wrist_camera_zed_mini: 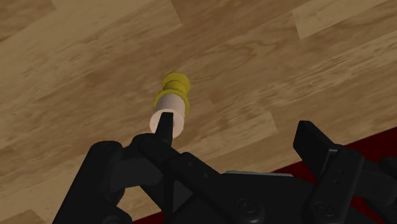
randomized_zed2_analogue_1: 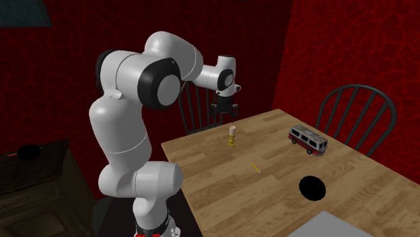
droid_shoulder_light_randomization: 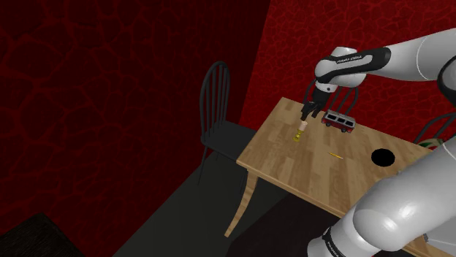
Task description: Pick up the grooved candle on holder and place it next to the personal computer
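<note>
The candle (droid_shoulder_light_randomization: 299, 131) is a short cream cylinder on a yellow holder (wrist_camera_zed_mini: 175, 86). It stands upright on the wooden table (droid_shoulder_light_randomization: 292, 171), near the edge at the shoulder view's left. My black gripper (droid_shoulder_light_randomization: 310, 111) hangs open a little above it, touching nothing. In the wrist view the candle (wrist_camera_zed_mini: 168, 118) lies below one finger (wrist_camera_zed_mini: 165, 127), off to one side of the gap between the fingers, and the gripper (wrist_camera_zed_mini: 238, 137) holds nothing. From the second exterior view the candle (randomized_zed2_analogue_1: 232, 136) stands just under the gripper (randomized_zed2_analogue_1: 224, 108). A flat light grey corner (randomized_zed2_analogue_1: 330, 225) shows at that view's lower right.
A red and white toy bus (droid_shoulder_light_randomization: 339, 121) stands to the right of the candle. A small yellow sliver (droid_shoulder_light_randomization: 335, 155) and a black round patch (droid_shoulder_light_randomization: 383, 157) lie further along the table. Dark chairs (droid_shoulder_light_randomization: 219, 109) (randomized_zed2_analogue_1: 357, 111) stand at two sides; red walls close in behind.
</note>
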